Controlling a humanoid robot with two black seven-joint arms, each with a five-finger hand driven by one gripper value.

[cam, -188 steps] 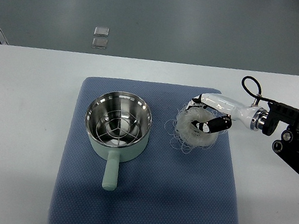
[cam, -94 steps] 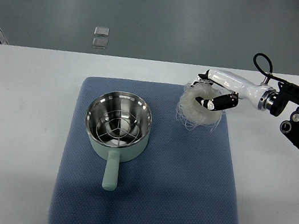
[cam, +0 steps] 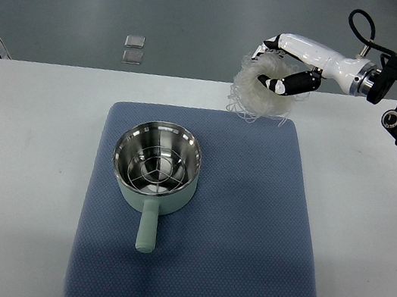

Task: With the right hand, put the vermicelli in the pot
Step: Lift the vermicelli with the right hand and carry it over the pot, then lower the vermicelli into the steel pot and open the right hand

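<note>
Fingers (cam: 296, 83) of the right hand (cam: 294, 62) pinch a loose vermicelli (cam: 259, 90) nest, held in the air above the mat's (cam: 246, 226) far edge. Left to right: the open pot (cam: 156, 162) sits on the mat's left part, well apart from the nest. Dangling strands could snag the pot's inner wire rack or shed. The tabletop (cam: 19, 163) around is open.

Pale translucent white vermicelli (cam: 259, 90). Right hand (cam: 290, 65): glossy white shell, black fingertips; arm behind it black with silver wrist ring. Pot (cam: 154, 171): mint green outside and handle, shiny steel inside with wire rack. Mat (cam: 245, 234): blue-grey, fine dotted weave. Table (cam: 19, 163) plain white. Floor dark grey-green; 2 small grey squares (cam: 133, 48) on it.
</note>
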